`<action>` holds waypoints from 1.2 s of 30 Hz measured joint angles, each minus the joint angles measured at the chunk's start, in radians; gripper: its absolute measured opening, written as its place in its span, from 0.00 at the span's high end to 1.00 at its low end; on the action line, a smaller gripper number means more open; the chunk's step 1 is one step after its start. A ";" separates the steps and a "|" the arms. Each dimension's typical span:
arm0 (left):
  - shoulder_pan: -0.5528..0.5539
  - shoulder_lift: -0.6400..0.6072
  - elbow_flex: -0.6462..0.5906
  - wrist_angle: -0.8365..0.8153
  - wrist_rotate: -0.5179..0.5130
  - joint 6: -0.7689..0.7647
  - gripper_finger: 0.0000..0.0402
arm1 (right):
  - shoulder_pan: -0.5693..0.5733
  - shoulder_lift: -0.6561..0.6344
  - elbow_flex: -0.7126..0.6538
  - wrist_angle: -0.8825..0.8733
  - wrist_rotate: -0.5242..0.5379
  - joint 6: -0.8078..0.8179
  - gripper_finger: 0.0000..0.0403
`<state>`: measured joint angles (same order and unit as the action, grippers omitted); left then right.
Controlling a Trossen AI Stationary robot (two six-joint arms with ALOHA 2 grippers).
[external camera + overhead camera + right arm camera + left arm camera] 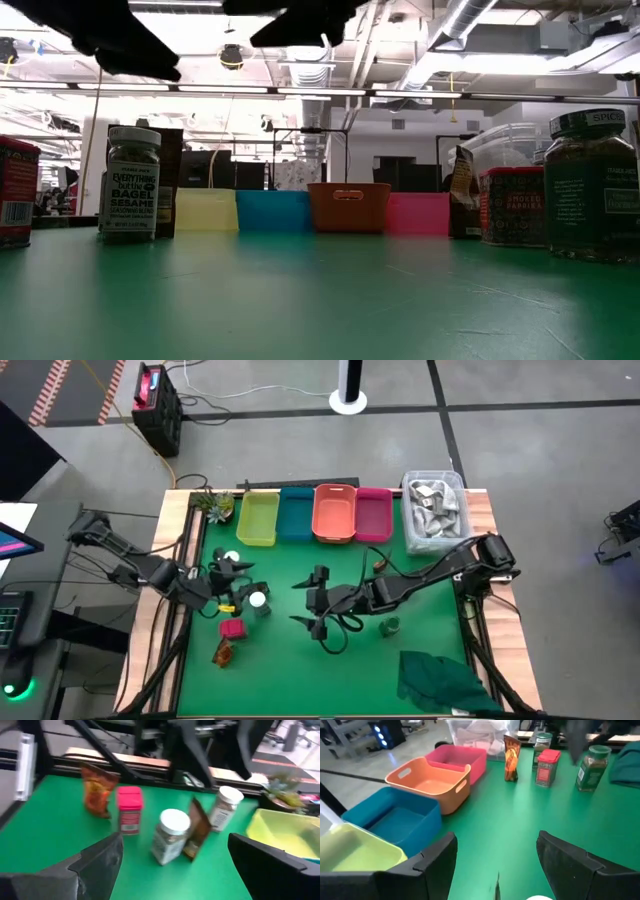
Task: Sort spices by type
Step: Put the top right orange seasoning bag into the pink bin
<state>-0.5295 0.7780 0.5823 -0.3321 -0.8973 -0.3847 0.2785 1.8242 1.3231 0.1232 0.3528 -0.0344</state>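
Left gripper [228, 575] hovers over the green mat's [300, 670] left side, fingers spread, nothing between them. Just beside it: white-capped glass jar [259, 600], pink-red cube packet [232, 628], brown-orange pouch [223, 652] nearest the front edge. Yellow bin [257, 518], blue bin [295, 514], orange bin [335, 512], pink bin [373, 514] line the back. Right gripper [312, 602] at mat centre, fingers wide apart, empty. Round green-lidded jar [389, 626] sits right of it.
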 joint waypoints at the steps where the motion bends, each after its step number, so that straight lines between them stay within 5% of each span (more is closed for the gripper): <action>1: -0.013 0.000 0.000 -0.003 -0.017 -0.004 0.36 | 0.004 0.008 0.000 0.007 -0.013 0.000 0.05; 10: -0.017 -0.002 0.016 0.036 -0.052 0.046 0.36 | 0.024 0.016 0.000 0.010 -0.091 0.007 0.05; 23: 0.028 -0.022 0.030 0.017 -0.108 -0.037 0.36 | -0.037 0.194 0.113 0.053 -0.146 -0.002 0.05; 31: 0.039 -0.051 0.147 -0.314 -0.024 -0.250 0.36 | -0.053 0.208 0.129 -0.001 -0.159 -0.083 0.05; 36: 0.039 -0.043 0.151 -0.352 -0.033 -0.269 0.36 | -0.101 0.207 0.129 0.025 -0.287 -0.055 0.05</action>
<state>-0.4901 0.7349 0.7334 -0.6837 -0.9308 -0.6540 0.1778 2.0315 1.4517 0.1479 0.0657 -0.0891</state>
